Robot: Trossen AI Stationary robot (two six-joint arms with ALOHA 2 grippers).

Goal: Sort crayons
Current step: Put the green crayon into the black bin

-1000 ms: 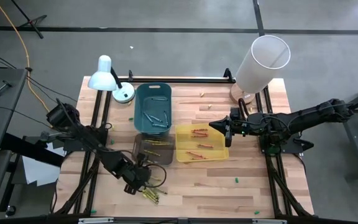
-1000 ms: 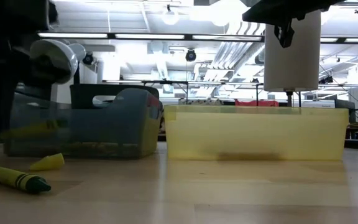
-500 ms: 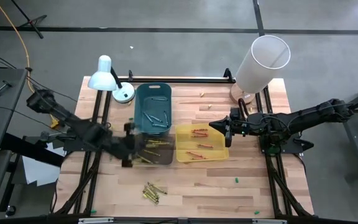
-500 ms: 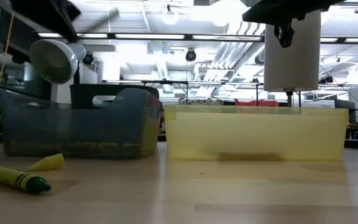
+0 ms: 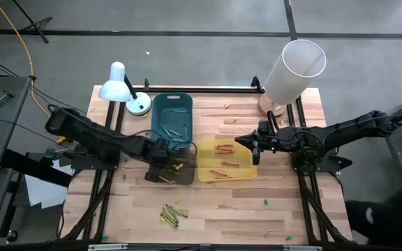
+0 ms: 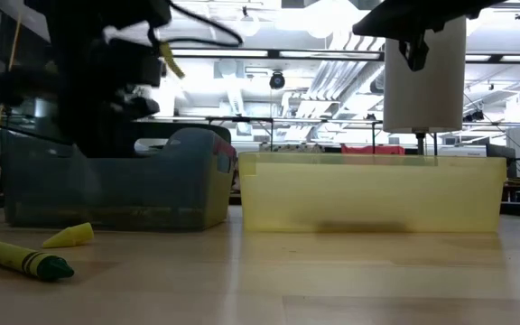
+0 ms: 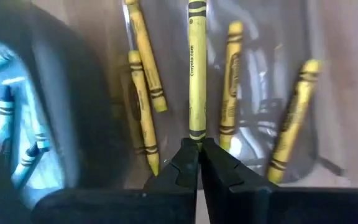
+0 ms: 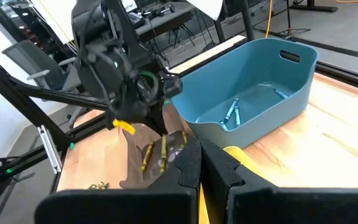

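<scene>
Left gripper [image 7: 193,163] hangs over the grey bin [image 5: 160,169], fingers pinching a yellow crayon [image 7: 195,74]. Best release low so it lands among the yellow ones there. Right gripper [image 5: 255,146], fingers pressed together, waits over the yellow bin [image 5: 204,148].

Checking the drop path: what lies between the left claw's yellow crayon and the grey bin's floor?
In the left wrist view, nothing: the yellow crayon in the left claw hangs over loose crayons lying in the grey bin.
</scene>
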